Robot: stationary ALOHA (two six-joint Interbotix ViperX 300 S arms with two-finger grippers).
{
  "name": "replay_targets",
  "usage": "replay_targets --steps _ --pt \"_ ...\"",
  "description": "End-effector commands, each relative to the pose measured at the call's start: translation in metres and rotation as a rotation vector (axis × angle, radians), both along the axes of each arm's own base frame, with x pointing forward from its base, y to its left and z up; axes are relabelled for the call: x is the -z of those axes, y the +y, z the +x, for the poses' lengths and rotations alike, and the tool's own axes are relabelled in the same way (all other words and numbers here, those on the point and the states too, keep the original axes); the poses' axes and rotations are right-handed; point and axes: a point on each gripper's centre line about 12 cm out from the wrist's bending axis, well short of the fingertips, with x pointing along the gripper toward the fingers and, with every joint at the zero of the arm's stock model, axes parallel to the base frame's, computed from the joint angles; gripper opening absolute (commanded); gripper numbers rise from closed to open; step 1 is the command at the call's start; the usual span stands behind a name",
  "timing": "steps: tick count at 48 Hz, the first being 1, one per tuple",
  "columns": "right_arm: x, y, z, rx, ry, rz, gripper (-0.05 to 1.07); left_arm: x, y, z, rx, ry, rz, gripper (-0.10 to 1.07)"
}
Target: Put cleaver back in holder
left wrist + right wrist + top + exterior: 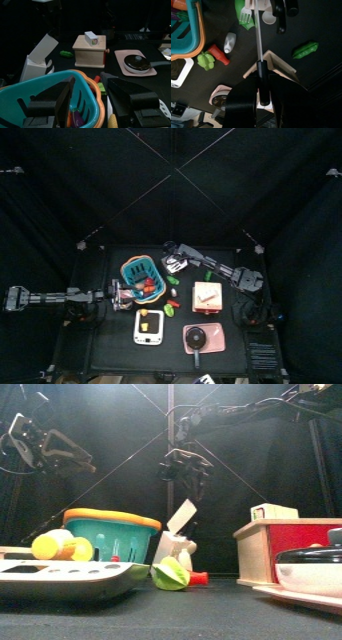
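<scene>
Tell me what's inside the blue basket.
In front of the blue basket, the front view shows a yellow round toy below the rim. The left wrist view shows dark slots in the wall and a purple piece low inside; the left gripper covers the rest.

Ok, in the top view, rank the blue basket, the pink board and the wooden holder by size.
1. blue basket, largest
2. pink board, only slightly smaller, a close call
3. holder, clearly smallest
</scene>
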Motion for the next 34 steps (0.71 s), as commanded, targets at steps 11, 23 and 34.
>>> replay_targets --steps 11,23,34 --pt "-0.0083 0.0008 -0.0058 -0.001 -0.017 0.000 0.52 -0.0054 0.0003 0.0021 0.001 -0.015 0.002 0.84" --pt "-0.0055 -0.0003 -0.0053 -0.015 -0.010 0.004 0.52 -0.0054 0.0003 0.0021 0.001 -0.015 0.002 0.84" --pt "-0.0042 -0.0037 -0.0048 -0.012 -0.010 0.004 0.52 -0.0048 0.0003 0.0019 0.001 -0.014 0.002 0.84"
